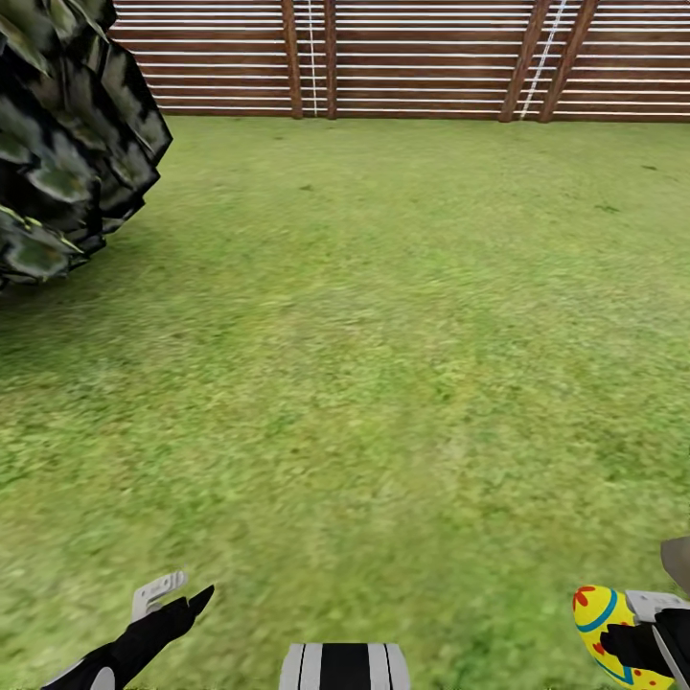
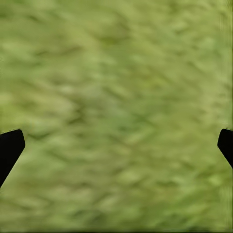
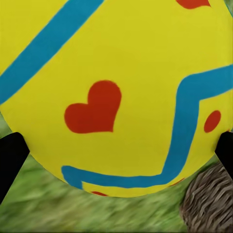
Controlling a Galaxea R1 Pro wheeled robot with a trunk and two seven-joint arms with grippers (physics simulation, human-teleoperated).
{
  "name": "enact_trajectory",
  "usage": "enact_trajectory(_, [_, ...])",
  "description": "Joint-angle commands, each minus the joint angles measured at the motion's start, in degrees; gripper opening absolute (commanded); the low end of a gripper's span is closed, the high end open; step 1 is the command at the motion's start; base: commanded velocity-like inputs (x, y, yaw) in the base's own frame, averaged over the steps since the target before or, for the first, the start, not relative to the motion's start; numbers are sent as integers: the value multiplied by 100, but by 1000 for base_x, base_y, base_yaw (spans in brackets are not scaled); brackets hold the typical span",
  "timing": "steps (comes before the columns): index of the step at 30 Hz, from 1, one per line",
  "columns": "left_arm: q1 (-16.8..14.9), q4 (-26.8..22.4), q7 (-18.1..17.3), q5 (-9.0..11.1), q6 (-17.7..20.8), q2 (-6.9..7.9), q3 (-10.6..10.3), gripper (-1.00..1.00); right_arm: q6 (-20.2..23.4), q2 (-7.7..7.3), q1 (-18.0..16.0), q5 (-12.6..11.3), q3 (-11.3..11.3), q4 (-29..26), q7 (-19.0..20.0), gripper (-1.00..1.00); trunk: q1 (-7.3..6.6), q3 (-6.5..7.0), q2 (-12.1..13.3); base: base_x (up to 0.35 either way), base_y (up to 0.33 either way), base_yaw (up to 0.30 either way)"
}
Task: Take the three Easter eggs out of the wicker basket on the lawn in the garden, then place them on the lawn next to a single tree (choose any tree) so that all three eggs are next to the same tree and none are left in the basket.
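Note:
One yellow Easter egg [image 1: 602, 621] with blue zigzags and red marks sits in my right gripper [image 1: 640, 640] at the lower right of the head view. Up close, the egg [image 3: 121, 87] shows a red heart, and my right gripper [image 3: 116, 153] is shut on it, a black fingertip on each side. My left gripper [image 1: 177, 596] hangs low over the lawn [image 1: 364, 316], and its wrist view shows the gripper [image 2: 116, 145] open above bare grass [image 2: 116, 97]. Dark leaf cards of a tree [image 1: 67, 144] fill the upper left. The wicker basket and the other eggs are out of view.
A brown slat fence [image 1: 412, 57] closes the far side of the grass. A grey-brown ridged object [image 3: 208, 201] lies under the held egg, and its corner [image 1: 678, 561] pokes in at the right edge; I cannot tell what it is. My trunk [image 1: 345, 666] is at the bottom.

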Motion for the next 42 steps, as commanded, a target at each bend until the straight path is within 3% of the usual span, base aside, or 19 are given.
enact_trajectory(1, [-2, 0, -15, 44, 48, -3, 12, 100, 20, 0, -2, 60, -8, -6, 57, -100, 1, -27, -3, 0, 0, 0])
enact_trajectory(42, [-2, -5, -15, 48, 46, -2, 12, 100, 17, -2, -2, 60, -8, -6, 66, -100, 107, -935, -58, 0, 0, 0])
